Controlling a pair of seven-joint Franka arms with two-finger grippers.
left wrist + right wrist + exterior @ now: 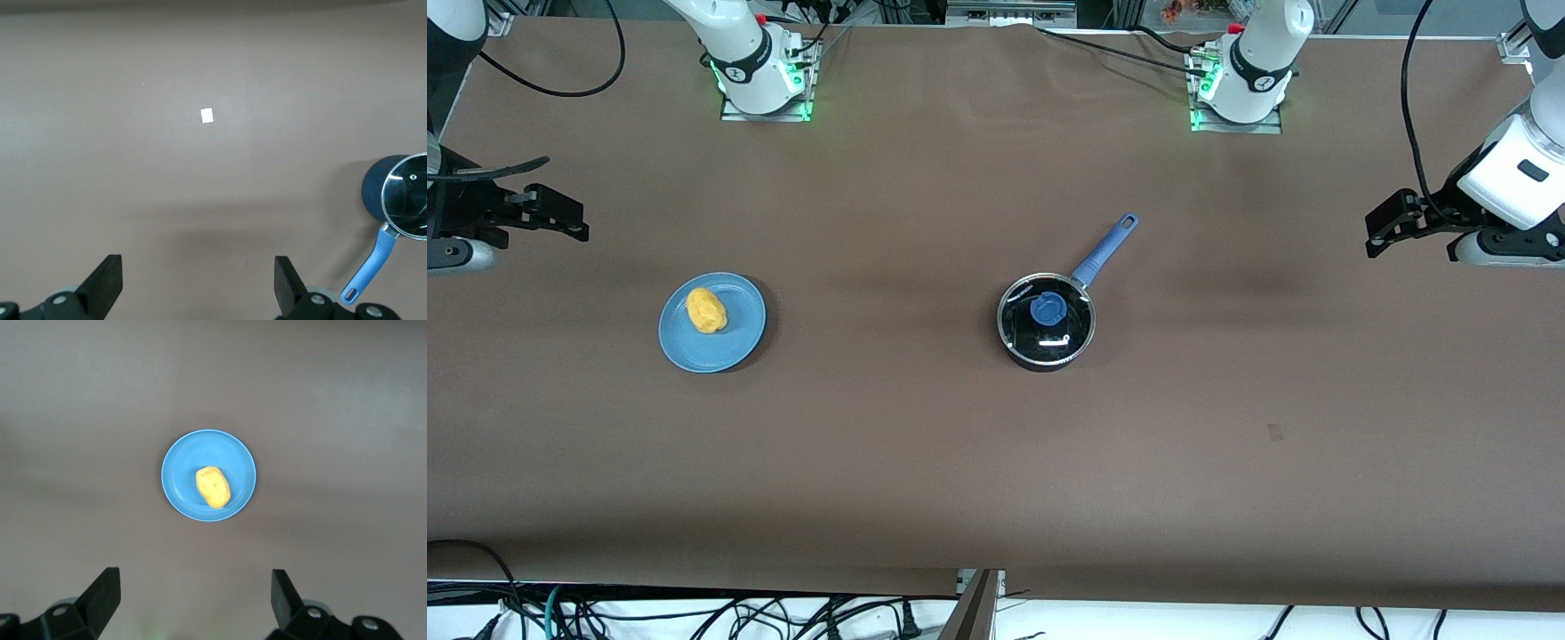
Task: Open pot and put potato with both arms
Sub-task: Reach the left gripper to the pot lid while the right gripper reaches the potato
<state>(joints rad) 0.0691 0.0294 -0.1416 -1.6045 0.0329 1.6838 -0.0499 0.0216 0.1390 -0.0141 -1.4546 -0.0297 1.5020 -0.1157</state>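
The pot point(1047, 333) is a small black saucepan near the table's middle. A glass lid with a blue knob point(1048, 308) sits on it, and its blue handle point(1107, 251) points toward the left arm's base. The potato point(706, 310) lies on a blue plate point(743, 336) toward the right arm's end. My right gripper point(574, 222) hangs open and empty above that end; its wrist view point(193, 597) shows the potato point(213, 487) on the plate point(180, 463). My left gripper point(1376, 233) hangs open and empty above the left arm's end; its wrist view point(198, 280) shows the pot point(400, 197).
The brown table top point(925, 444) is bare round the pot and plate. A small pale scrap point(207, 115) lies on it, seen as a faint mark point(1275, 433) nearer the front camera than the pot. Cables hang along the front edge.
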